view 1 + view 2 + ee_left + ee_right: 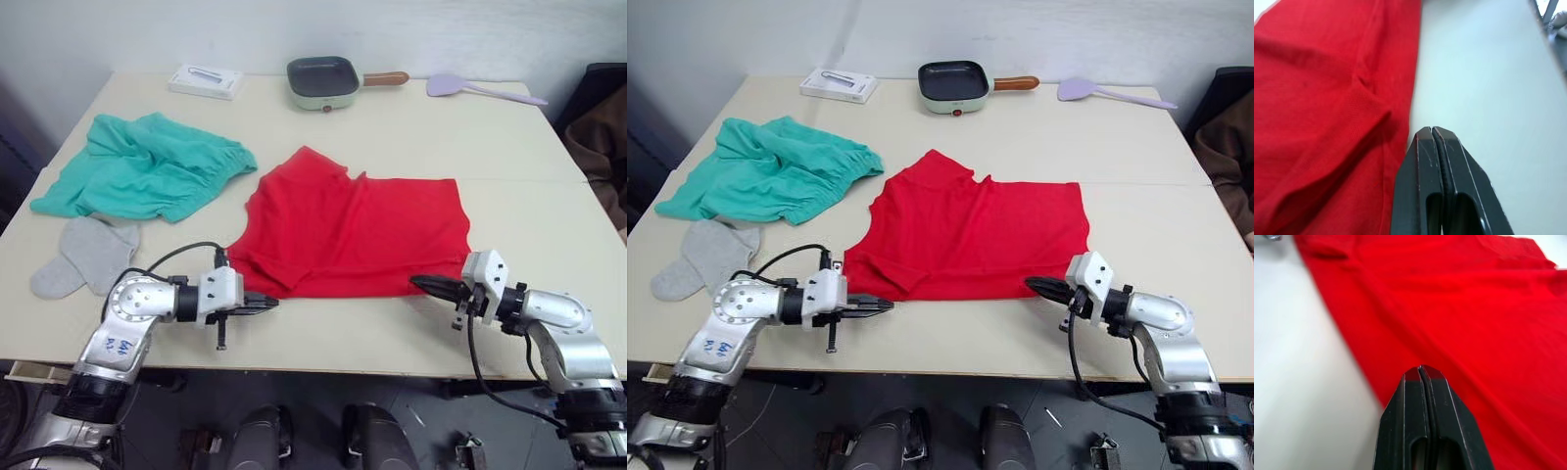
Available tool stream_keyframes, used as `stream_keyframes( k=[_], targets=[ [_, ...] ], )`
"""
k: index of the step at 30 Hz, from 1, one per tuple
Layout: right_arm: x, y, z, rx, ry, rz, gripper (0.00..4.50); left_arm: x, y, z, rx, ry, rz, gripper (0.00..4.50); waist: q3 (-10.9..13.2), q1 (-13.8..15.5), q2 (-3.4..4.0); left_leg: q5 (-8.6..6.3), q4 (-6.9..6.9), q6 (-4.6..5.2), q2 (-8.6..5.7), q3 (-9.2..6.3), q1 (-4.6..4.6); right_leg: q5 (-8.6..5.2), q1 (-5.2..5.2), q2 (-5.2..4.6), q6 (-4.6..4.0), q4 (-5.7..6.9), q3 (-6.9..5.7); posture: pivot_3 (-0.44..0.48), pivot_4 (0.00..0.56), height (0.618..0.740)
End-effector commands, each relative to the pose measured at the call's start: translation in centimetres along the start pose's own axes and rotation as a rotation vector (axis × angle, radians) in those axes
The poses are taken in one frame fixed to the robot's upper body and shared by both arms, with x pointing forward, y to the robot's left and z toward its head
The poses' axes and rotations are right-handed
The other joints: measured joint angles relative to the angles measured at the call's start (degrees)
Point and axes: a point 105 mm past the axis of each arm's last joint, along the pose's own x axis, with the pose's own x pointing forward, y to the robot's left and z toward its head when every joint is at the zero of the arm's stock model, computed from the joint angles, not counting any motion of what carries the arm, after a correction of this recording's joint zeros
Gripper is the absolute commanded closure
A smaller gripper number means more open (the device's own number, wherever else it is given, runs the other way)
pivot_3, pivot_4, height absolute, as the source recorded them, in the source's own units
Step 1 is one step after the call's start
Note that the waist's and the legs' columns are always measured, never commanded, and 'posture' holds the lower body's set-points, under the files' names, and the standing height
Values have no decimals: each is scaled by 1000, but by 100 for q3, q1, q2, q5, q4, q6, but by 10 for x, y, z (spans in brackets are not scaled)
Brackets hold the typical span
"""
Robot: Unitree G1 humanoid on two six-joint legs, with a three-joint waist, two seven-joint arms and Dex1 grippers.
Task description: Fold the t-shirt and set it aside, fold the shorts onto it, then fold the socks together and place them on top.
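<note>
Red t-shirt (358, 233) lies flat, both pressed-together hands, left hand (266, 305) and right hand (423, 284), at its near edge.

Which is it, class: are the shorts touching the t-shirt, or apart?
Apart. The left eye view shows bare table between the shorts and the t-shirt.

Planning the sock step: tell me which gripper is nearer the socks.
Left. The left gripper sits at the t-shirt's near left corner, a short way from the socks; the right gripper is at the shirt's near right corner.
</note>
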Motion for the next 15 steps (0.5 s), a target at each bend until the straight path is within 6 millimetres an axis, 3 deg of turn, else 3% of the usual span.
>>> stream_keyframes(
  k=[1,4,15],
  targets=[
    [0,-9,-5,-18,-1,-24,4500,10,18,-1,74,13,79,4477,0,10,0,0,0,1,0,1,-1,0,0,0,0,-1,0,0,150,740],
    [-3,-12,-14,-5,25,-30,4500,17,28,5,32,-43,125,4477,0,8,0,-1,4,7,-2,1,-1,0,2,-2,0,0,1,0,150,740],
    [-10,-19,-21,-2,55,-91,4500,15,29,22,-113,-161,110,4477,0,-70,0,2,6,9,2,0,0,0,4,-1,0,3,-1,0,150,740]
  ],
)
